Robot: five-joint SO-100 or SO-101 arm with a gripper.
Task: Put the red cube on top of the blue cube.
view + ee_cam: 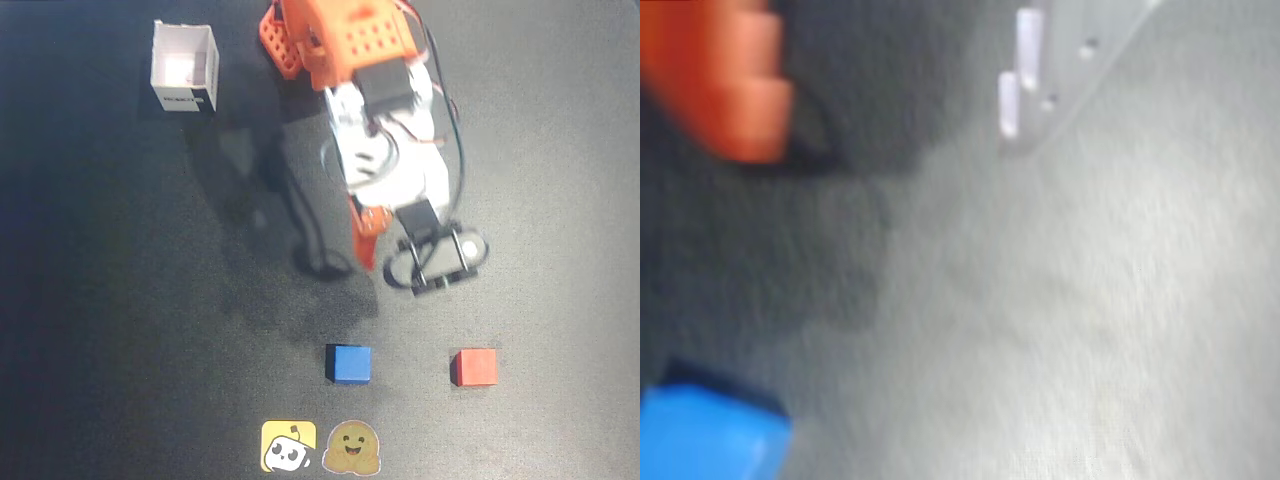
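In the overhead view the blue cube (349, 363) sits on the dark mat near the front, and the red cube (474, 367) sits apart to its right. The orange and white arm reaches down from the top. My gripper (367, 250) hangs above the mat behind the blue cube, holding nothing and touching neither cube. The wrist view is blurred. It shows one orange finger (732, 85) at the top left and the blue cube (708, 436) at the bottom left. The red cube is out of that view. The jaws are partly open, but I cannot tell whether they are moving.
A white open-topped box (184, 68) stands at the back left of the mat. Two stickers, a yellow one (289, 445) and a brown one (352, 447), lie at the front edge below the blue cube. A black cable loops beside the arm.
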